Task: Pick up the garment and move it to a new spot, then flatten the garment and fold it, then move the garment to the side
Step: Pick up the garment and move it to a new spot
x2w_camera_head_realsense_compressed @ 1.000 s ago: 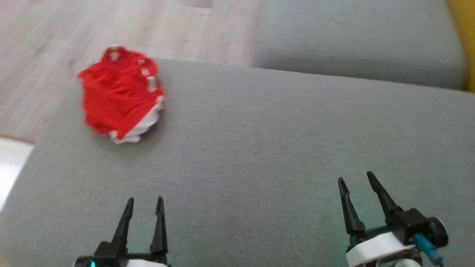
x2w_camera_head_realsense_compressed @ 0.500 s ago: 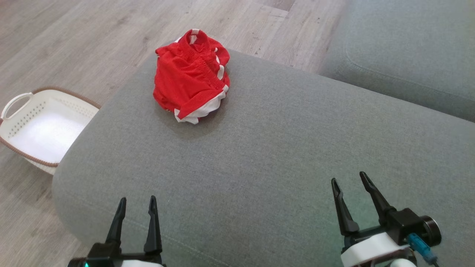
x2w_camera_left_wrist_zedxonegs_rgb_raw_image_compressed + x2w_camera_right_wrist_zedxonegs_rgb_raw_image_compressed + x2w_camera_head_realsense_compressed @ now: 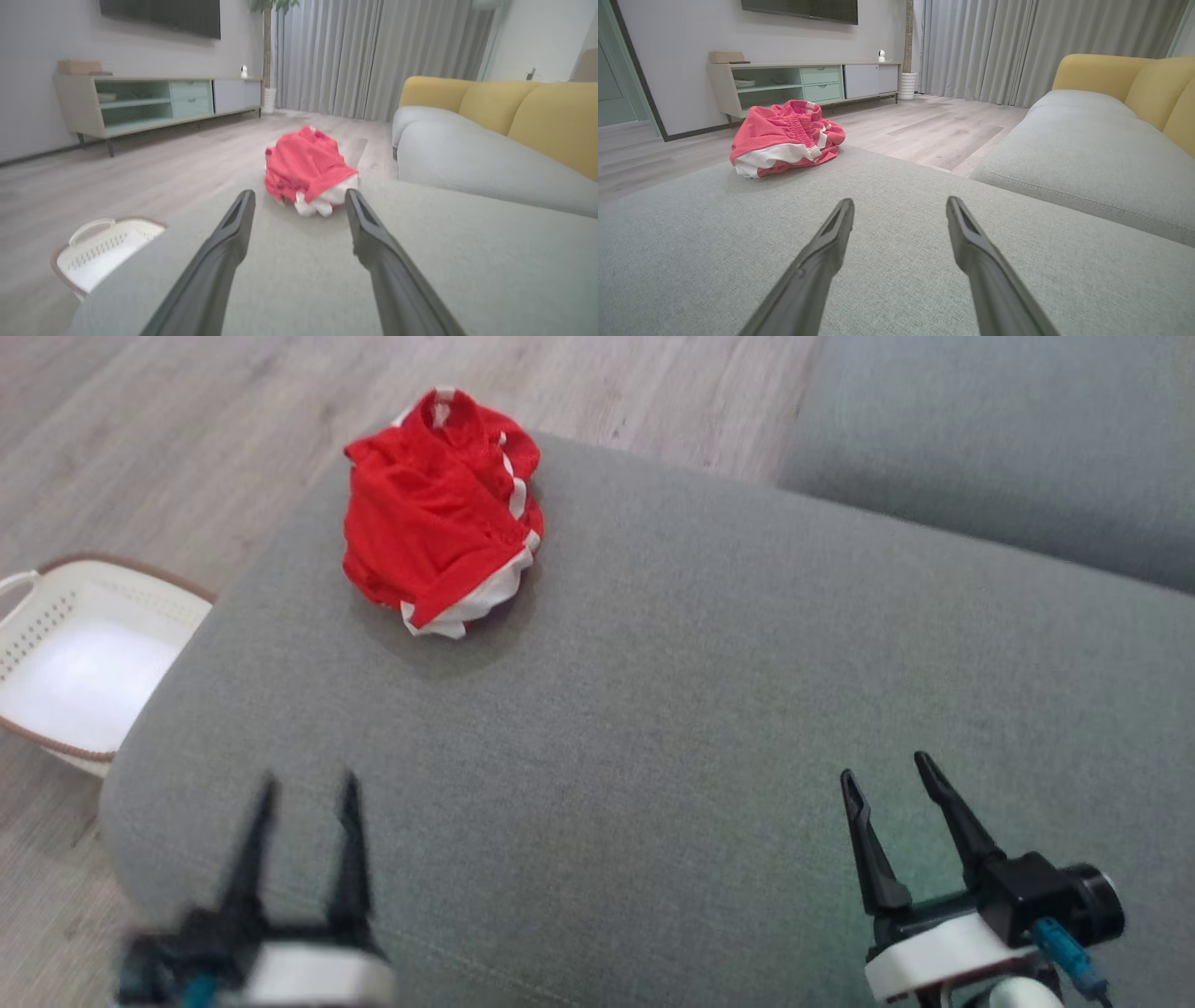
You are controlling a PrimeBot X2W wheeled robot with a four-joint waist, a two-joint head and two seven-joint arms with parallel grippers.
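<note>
At the bottom of the head view, both grippers hover over the grey cushion. The left gripper sits at lower left and is blurred. The right gripper sits at lower right and is sharp. Each has its 2 fingers spread wide with nothing between them.

Further up, left of centre near the top edge, the red garment with white trim lies crumpled in a heap. It rests at the cushion's far corner, well apart from both grippers. In the left wrist view it lines up with the gap between that gripper's fingers.

At the left edge a white basket stands on the wooden floor.

By my reading, none of the 3 stages is done. The pick-up and move, the flattening and folding, and the shift aside all remain.
</note>
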